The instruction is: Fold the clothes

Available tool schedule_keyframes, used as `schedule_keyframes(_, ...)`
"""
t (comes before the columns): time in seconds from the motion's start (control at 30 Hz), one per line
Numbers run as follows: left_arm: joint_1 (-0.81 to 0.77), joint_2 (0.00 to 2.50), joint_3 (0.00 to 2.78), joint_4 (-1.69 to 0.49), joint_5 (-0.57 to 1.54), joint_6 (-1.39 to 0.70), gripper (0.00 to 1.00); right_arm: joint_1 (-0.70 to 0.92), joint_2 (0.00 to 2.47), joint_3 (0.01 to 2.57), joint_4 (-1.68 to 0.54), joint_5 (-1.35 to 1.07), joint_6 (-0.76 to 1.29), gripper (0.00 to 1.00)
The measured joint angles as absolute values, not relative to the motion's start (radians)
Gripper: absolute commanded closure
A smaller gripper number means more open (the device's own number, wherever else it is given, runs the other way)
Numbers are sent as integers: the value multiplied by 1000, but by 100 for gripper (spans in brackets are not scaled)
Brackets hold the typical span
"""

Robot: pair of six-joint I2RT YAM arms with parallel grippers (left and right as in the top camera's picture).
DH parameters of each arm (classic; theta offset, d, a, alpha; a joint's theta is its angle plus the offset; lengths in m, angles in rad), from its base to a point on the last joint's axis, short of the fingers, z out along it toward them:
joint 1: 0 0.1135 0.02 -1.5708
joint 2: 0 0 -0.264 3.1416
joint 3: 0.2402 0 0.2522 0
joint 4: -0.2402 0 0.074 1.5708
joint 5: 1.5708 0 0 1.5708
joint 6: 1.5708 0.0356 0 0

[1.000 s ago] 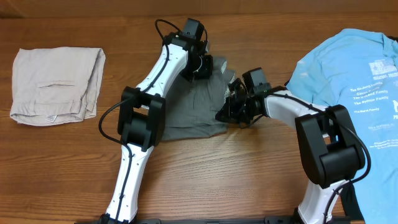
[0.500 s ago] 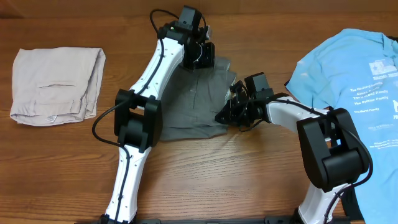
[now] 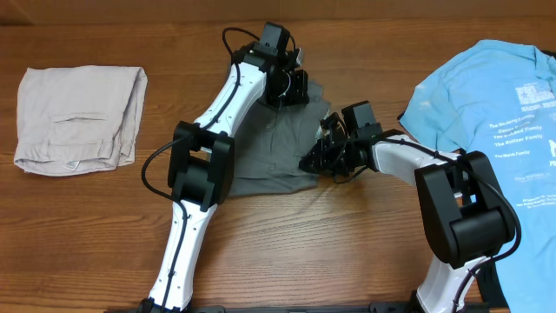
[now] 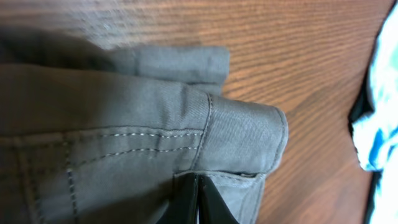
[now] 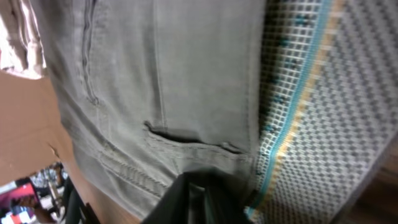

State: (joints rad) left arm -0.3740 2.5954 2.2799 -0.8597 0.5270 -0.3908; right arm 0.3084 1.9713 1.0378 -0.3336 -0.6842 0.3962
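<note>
Shorts (image 3: 276,152): one pair, dark grey woven fabric. Position: spread mostly flat to the left of the light blue T-shirt (image 3: 486,96), near it but not touching. Condition: rumpled, with creases across the middle. The far corner on the T-shirt side is doubled over, showing a hem with pale topstitching. The edge facing the T-shirt is turned back, exposing a slit pocket and a checked waistband lining with teal and tan stripes.

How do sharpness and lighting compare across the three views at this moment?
Overhead: sharp and evenly lit, with only soft shadows on the table. Left wrist: stitching on the dark grey shorts is crisp, while the table at top left is blurred with pale glare. Right wrist: dim and soft throughout, with the lower-left background smeared.
</note>
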Motion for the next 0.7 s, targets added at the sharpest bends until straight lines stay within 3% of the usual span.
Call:
schedule_keyframes(0.17, -355, 2597, 2329, -919, 600, -390, 96, 303, 1965, 1090, -464, -686, 396, 73)
schedule_keyframes(0.3, -330, 2564, 2445, -1079, 587, -385, 96, 267, 1924, 1156, -592, -656, 397, 60)
schedule_keyframes(0.37, -318, 2513, 2482, -1174, 549, -384, 96, 238, 1880, 1211, -638, -641, 401, 41)
schedule_keyframes(0.47, -305, 2403, 2514, -1316, 470, -382, 96, 186, 1793, 1303, -694, -616, 398, 0)
schedule_keyframes(0.7, -326, 2257, 2551, -1624, 334, -364, 96, 19, 1660, 1375, -786, -530, 393, 0)
